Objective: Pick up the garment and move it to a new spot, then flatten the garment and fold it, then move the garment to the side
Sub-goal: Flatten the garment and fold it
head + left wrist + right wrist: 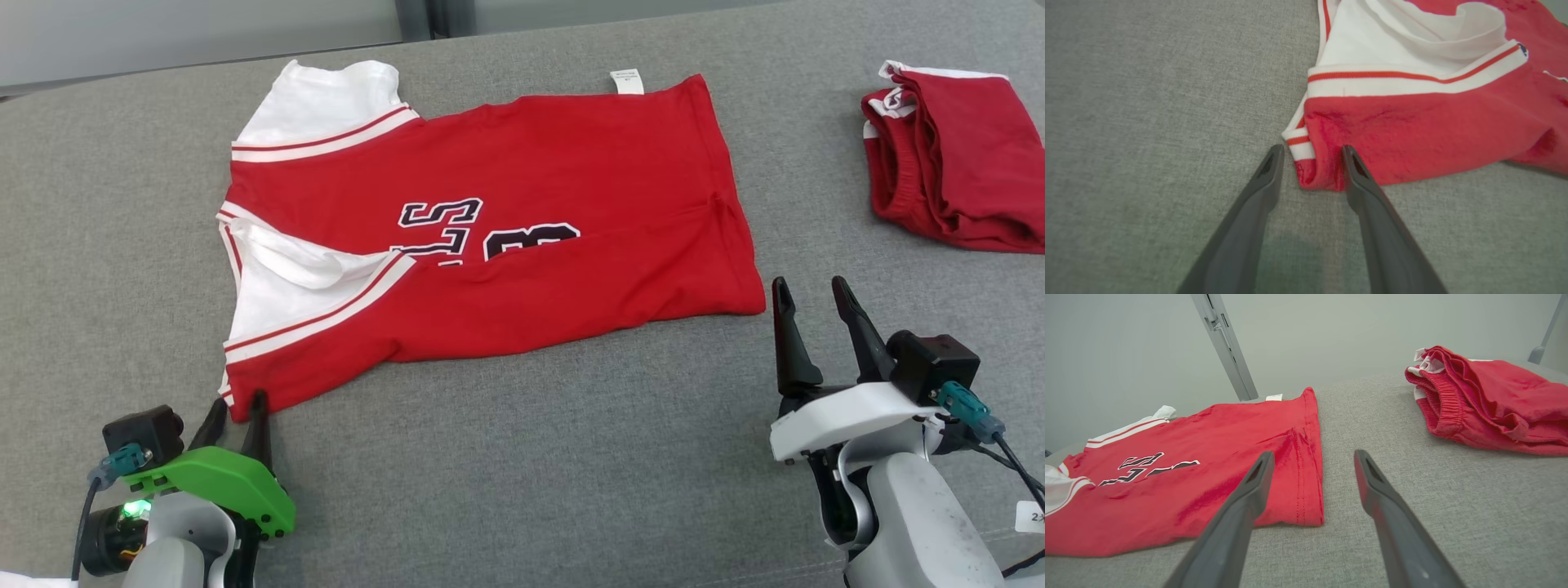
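Lying flat on the grey fabric surface, the red jersey is spread sideways. Its white-trimmed armholes are toward the robot's left and its hem toward the right. The near long edge is folded up over the lower part of the black lettering. A white label sticks out at the far edge.

The left gripper sits at the jersey's near-left corner. In the left wrist view its fingers stand apart and straddle that corner, with the red cloth and striped trim between the tips. One finger touches the red cloth; the other is just beside the trim with a sliver of grey showing. The cloth is not pinched.

The right gripper is spread wide and holds nothing. It is just beside the jersey's near-right hem corner, over bare grey.

A second red garment, bundled with an elastic waistband showing, lies well apart at the far right.
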